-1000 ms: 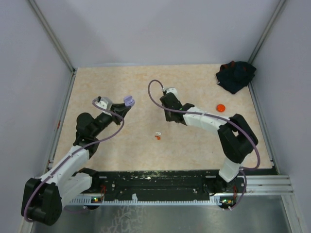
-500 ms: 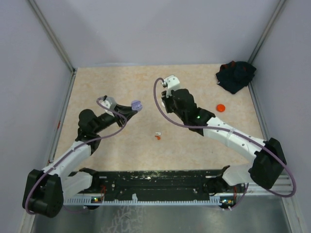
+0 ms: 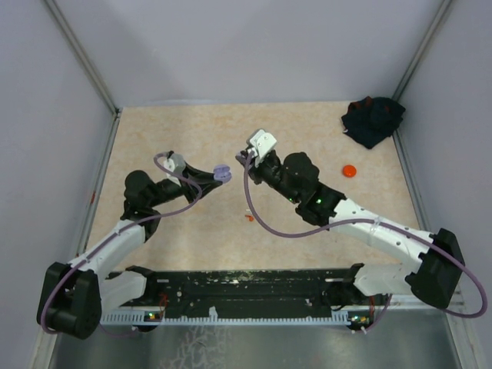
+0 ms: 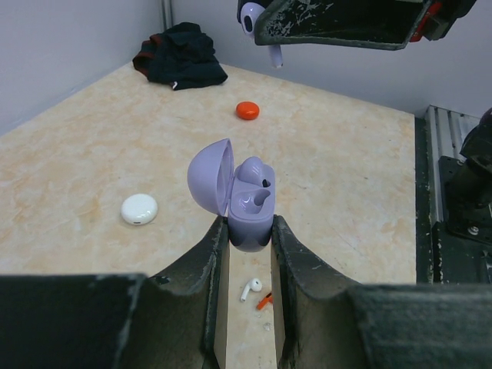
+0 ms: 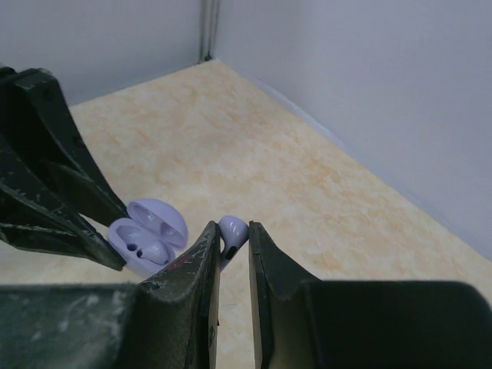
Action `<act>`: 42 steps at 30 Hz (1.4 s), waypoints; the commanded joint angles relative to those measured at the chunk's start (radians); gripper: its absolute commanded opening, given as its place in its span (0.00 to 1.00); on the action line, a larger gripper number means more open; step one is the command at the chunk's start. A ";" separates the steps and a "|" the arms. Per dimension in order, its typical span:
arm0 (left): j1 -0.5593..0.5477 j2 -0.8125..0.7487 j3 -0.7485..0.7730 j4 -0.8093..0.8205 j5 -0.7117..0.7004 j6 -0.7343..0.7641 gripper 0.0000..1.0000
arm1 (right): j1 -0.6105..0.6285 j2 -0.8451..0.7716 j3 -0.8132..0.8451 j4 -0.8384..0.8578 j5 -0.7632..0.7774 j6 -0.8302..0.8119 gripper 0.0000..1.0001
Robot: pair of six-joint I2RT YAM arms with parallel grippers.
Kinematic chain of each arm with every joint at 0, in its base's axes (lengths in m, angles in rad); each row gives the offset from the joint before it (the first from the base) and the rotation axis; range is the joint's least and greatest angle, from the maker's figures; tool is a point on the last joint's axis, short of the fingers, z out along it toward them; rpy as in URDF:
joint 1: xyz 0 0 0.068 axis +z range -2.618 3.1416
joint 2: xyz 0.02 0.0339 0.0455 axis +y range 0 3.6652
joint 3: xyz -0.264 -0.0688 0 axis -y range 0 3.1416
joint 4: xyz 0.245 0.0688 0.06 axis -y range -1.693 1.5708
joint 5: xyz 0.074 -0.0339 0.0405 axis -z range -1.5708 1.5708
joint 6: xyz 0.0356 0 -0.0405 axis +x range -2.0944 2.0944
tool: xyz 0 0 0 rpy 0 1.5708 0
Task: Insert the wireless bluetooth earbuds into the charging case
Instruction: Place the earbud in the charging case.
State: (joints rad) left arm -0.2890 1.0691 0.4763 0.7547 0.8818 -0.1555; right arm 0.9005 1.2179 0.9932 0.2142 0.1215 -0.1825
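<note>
My left gripper (image 3: 217, 176) is shut on an open lavender charging case (image 4: 247, 215) and holds it above the table. One purple earbud sits in the case. My right gripper (image 5: 229, 229) is shut on a second purple earbud (image 5: 233, 230), held in the air just beside and above the case (image 5: 144, 240). It also shows at the top of the left wrist view (image 4: 251, 17). A white earbud (image 4: 249, 289) and a red earbud (image 4: 264, 301) lie on the table below the case, also in the top view (image 3: 249, 217).
A round white case (image 4: 139, 209) lies on the table. An orange disc (image 3: 350, 170) lies at the right. A dark cloth (image 3: 373, 119) is bunched in the far right corner. A metal rail (image 3: 254, 300) runs along the near edge.
My right arm has stretched left and brought the purple earbud close to the open case. My left gripper has carried the case a little right and back.
</note>
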 commanded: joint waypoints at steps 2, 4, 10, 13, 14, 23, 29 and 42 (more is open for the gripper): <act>0.005 0.003 0.021 0.087 0.069 -0.028 0.00 | 0.045 -0.037 -0.020 0.157 -0.140 -0.073 0.16; 0.005 -0.001 0.015 0.100 0.075 -0.021 0.00 | 0.059 -0.037 -0.028 0.178 -0.180 -0.088 0.15; 0.005 -0.016 0.005 0.132 0.105 -0.003 0.00 | 0.091 -0.028 -0.053 0.223 -0.253 -0.128 0.14; 0.005 -0.028 -0.007 0.161 0.111 -0.002 0.00 | 0.105 -0.029 -0.070 0.246 -0.268 -0.156 0.14; 0.005 -0.032 -0.011 0.171 0.111 -0.002 0.00 | 0.108 -0.027 -0.075 0.251 -0.274 -0.168 0.14; 0.005 -0.042 -0.025 0.223 0.128 -0.017 0.00 | 0.124 -0.003 -0.094 0.314 -0.276 -0.213 0.11; 0.005 -0.041 -0.026 0.238 0.135 -0.024 0.00 | 0.129 0.016 -0.088 0.317 -0.269 -0.225 0.11; 0.005 -0.037 -0.032 0.277 0.137 -0.058 0.00 | 0.146 0.051 -0.105 0.323 -0.200 -0.277 0.11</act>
State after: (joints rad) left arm -0.2890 1.0397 0.4526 0.9806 0.9981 -0.1921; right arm 1.0275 1.2594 0.8963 0.4793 -0.1120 -0.4297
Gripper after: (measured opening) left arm 0.286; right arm 0.173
